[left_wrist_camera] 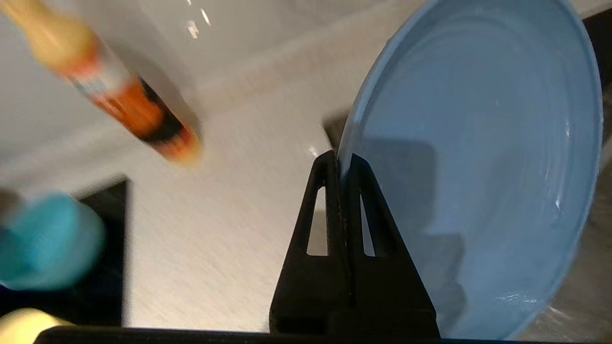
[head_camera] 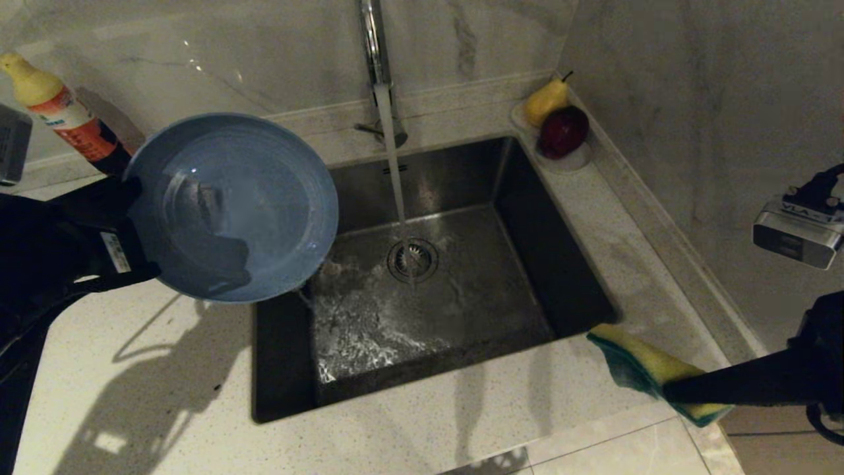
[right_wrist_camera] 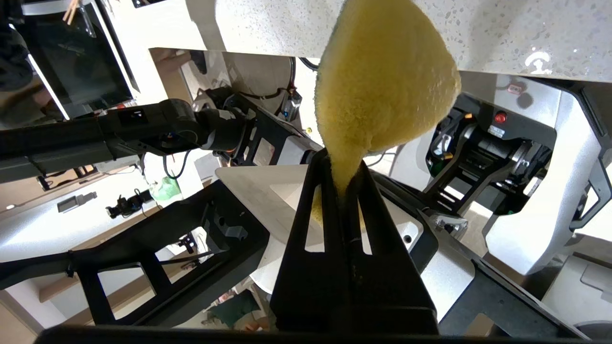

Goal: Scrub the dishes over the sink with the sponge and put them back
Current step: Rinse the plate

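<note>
Beside the sink, left edge: the light-blue plate [head_camera: 231, 204] hung tilted, its lower rim reaching over the basin's left wall, probably so that water ran off into the steel rather than onto the counter.
Sink [head_camera: 527, 218]: the large steel basin sat with its tap [head_camera: 377, 59] running straight onto the round drain strainer [head_camera: 413, 259]; the floor was wet and foamy.
Plate, task standing: by my reading it was being drained or carried, with scrubbing either just done or about to start; I cannot tell which.
Left gripper [left_wrist_camera: 338, 165]: at the sink's left side, fingers pressed together on the plate's rim, one each side of the thin edge.
Sponge [head_camera: 649, 369]: held off the sink's near right corner, yellow face up and green face down, likely kept clear until the plate came within reach.
Right gripper [right_wrist_camera: 342, 184]: near that same corner, clamped on one end of the sponge, pinching the foam narrow.
Other dishes: away from the sink, a teal-blue bowl [left_wrist_camera: 45, 241] and a pale yellow bowl [left_wrist_camera: 24, 326] showed only in the left wrist view.
</note>
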### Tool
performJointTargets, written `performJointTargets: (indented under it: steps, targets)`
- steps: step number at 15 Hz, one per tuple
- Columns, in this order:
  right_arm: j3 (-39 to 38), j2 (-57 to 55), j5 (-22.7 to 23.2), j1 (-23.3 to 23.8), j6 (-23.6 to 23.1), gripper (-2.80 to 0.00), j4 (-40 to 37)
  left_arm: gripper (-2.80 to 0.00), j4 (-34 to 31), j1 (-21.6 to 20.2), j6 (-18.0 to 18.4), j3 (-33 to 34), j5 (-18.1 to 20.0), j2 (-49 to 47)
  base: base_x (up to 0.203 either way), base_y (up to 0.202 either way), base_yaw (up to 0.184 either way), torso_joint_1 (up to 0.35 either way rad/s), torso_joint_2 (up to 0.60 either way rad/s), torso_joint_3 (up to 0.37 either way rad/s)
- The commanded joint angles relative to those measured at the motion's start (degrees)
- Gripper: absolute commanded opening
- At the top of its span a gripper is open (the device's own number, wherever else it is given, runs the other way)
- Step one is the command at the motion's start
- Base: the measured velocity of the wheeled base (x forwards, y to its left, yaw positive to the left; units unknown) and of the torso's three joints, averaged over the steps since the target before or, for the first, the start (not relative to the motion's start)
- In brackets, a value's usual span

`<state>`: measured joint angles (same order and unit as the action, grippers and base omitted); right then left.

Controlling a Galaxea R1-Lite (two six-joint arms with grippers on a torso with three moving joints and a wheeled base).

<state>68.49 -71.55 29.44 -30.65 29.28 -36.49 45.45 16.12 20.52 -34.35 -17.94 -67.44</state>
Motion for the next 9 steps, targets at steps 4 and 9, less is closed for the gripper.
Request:
performJointTargets:
  steps: [4,9]
  targets:
    - [-1.37,0.14,0.18,0.06,0.08,-2.80,-0.03,-2.80,1.46,0.06,0.62,3.04,0.63,0.70,0.000,0.000,0.000,0.000,0.00,0.000]
    - [-3.16,0.27,0.13,0.06,0.08,-2.80,0.32,-2.80,0.39,0.06,-4.19,5.87,1.36,-2.36,0.000,0.000,0.000,0.000,0.00,0.000]
